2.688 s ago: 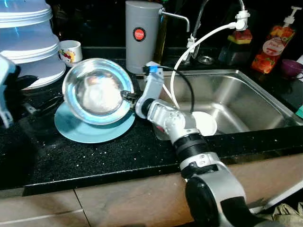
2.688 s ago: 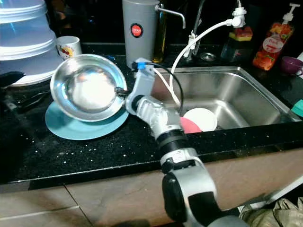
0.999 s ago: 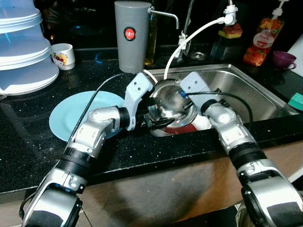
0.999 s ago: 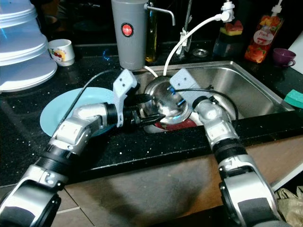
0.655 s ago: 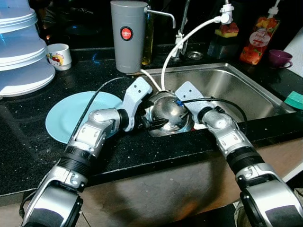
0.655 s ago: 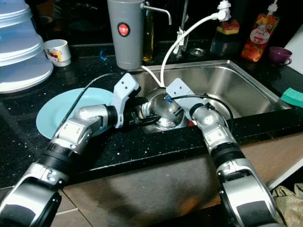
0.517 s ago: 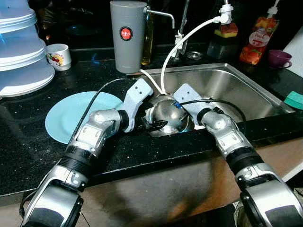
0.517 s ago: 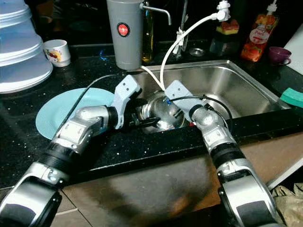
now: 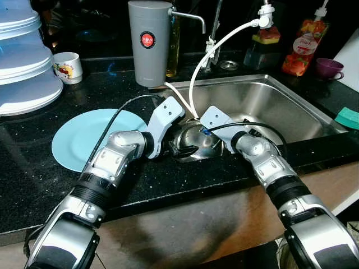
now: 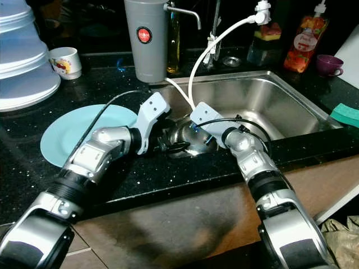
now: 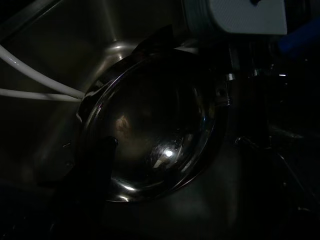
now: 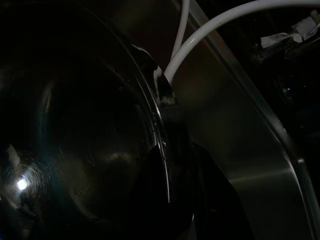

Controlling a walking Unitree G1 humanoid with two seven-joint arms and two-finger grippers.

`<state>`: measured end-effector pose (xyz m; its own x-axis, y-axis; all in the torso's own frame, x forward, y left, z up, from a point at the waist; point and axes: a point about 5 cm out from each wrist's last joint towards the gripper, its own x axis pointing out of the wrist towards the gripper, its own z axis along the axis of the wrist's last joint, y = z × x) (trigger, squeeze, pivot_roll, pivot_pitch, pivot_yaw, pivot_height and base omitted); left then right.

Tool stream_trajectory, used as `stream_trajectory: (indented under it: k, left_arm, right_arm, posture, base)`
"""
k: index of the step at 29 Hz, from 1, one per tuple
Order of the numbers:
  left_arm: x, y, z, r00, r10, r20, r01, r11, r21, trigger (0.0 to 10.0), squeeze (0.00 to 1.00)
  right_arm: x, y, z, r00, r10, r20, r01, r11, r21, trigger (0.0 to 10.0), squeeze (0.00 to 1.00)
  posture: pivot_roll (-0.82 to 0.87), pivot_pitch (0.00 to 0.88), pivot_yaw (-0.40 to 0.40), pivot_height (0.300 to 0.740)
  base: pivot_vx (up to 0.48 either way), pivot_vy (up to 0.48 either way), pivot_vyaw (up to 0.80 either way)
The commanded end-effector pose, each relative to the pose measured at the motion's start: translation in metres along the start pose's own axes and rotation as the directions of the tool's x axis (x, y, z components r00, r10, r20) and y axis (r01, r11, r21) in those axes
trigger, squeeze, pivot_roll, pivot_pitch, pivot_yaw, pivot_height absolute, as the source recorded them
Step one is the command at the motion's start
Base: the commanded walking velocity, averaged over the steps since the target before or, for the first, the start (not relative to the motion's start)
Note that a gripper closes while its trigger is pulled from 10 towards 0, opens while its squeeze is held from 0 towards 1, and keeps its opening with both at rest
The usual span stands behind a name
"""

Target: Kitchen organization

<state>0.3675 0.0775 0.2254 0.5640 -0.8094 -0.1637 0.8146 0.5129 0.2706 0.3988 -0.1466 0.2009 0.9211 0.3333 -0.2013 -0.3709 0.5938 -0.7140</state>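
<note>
A steel bowl [image 9: 194, 141] sits tilted low in the near left corner of the sink [image 9: 280, 106]. My left gripper [image 9: 182, 151] reaches in from the counter side and is shut on the bowl's near rim; one dark finger [image 11: 92, 172] lies over that rim. From the sink side, my right gripper [image 9: 209, 138] is shut on the opposite rim, its fingers [image 12: 172, 195] straddling the bowl's edge [image 12: 160, 125]. A light blue plate [image 9: 90, 137] lies flat on the black counter to the left of the sink.
White hoses [image 9: 224, 42] run from the tap down into the sink beside the bowl. A grey dispenser [image 9: 148, 42], a mug [image 9: 67, 64] and stacked white containers [image 9: 25, 61] stand at the back left. Bottles [image 9: 303, 42], a purple cup [image 9: 328, 67] and a green sponge [image 9: 348, 119] are on the right.
Both grippers have lowered the steel bowl deeper into the sink's near left corner. The red and white dishes under it are now covered.
</note>
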Motion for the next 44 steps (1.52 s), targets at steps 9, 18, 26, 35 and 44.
stream_trajectory:
  k: [9,18,26,35,44]
  left_arm:
    - [0.001,-0.002,0.000,1.000,-0.007,-0.006,0.007,1.000,0.020,10.0,0.00]
    - [-0.016,0.015,0.013,0.993,0.105,0.054,-0.108,0.993,0.054,10.0,0.00]
    - [-0.097,0.053,0.040,0.922,0.365,0.132,-0.379,0.919,0.107,10.0,0.00]
    - [-0.183,0.075,0.025,0.787,0.601,0.140,-0.578,0.797,-0.176,10.0,1.00]
    - [-0.251,0.073,0.004,0.701,0.712,0.020,-0.677,0.675,-0.295,10.0,1.00]
  right_arm:
    - [0.004,0.025,0.000,0.992,0.125,-0.008,-0.125,0.992,0.008,10.0,1.00]
    - [0.004,0.001,0.015,0.994,-0.074,0.076,0.071,0.997,0.034,10.0,0.00]
    - [-0.001,-0.036,0.064,0.897,-0.332,0.291,0.124,0.823,0.554,10.0,0.00]
    - [0.008,-0.014,0.092,0.902,-0.244,0.356,-0.092,0.696,0.712,10.0,0.00]
    - [0.013,0.011,0.100,0.921,-0.097,0.378,-0.220,0.673,0.706,10.0,0.00]
  posture:
    - [0.02,0.075,-0.041,0.740]
    - [0.03,0.075,-0.039,0.740]
    - [0.05,0.074,-0.043,0.740]
    - [0.08,0.073,-0.045,0.740]
    - [0.09,0.075,-0.051,0.740]
  base:
    - [0.000,0.000,0.00]
    - [0.000,0.000,0.00]
    - [0.000,0.000,0.00]
    - [0.000,0.000,0.00]
    - [0.000,0.000,0.00]
